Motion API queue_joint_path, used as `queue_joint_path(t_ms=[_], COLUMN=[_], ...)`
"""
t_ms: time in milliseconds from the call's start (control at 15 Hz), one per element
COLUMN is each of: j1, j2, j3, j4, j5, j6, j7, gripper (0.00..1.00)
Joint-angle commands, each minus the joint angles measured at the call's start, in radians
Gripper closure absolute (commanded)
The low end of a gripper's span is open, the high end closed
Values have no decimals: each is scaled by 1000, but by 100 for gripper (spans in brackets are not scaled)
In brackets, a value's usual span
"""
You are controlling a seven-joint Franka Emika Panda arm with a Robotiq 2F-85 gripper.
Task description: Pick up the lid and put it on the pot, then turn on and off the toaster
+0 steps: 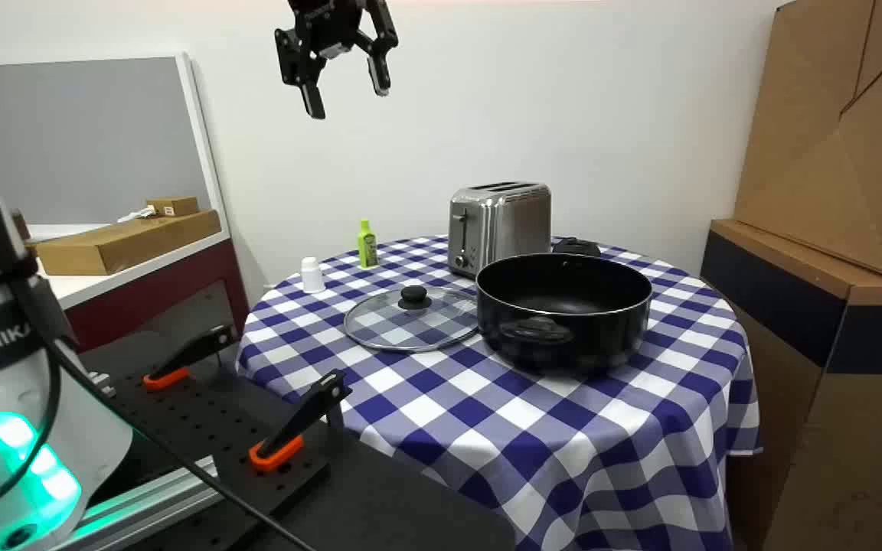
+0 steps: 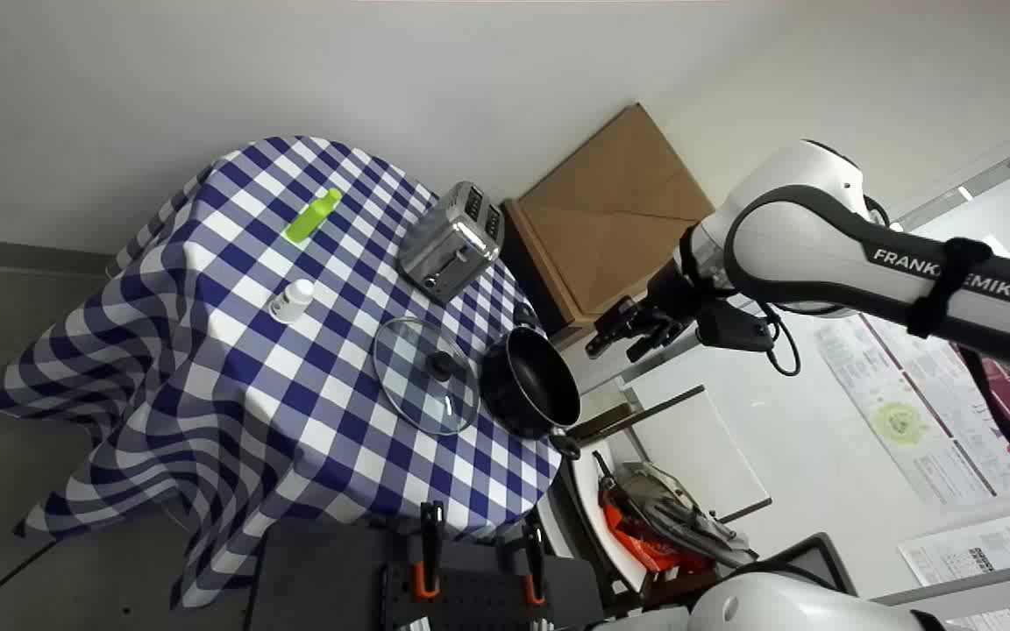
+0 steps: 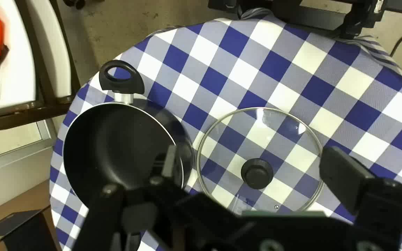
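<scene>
White robot base [image 1: 89,444] at near left in an exterior view, gripper [image 1: 347,99] high up, spread wide and holding nothing, glass lid [image 1: 410,321] flat on the checked tablecloth [image 1: 510,428], just left of the black pot [image 1: 586,340], silver toaster [image 1: 517,226] upright on the far side.

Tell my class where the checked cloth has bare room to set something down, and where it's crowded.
Bare checked cloth lies between the glass lid and the two black clamps, and another bare patch between the green bottle and the toaster. Crowded: the lid lies tight beside the pot; whether they touch I cannot tell.
</scene>
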Motion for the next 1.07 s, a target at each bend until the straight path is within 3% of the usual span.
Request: queue_joint_path(t_ms=[0, 533, 1000], j1=[17, 13, -3], j2=[1, 6, 36], j3=[-16, -12, 13], j4=[2, -3, -20], j5=[-8, -17, -28], j6=[-4, 6, 95], j7=[7, 27, 177], gripper=[0, 0, 0])
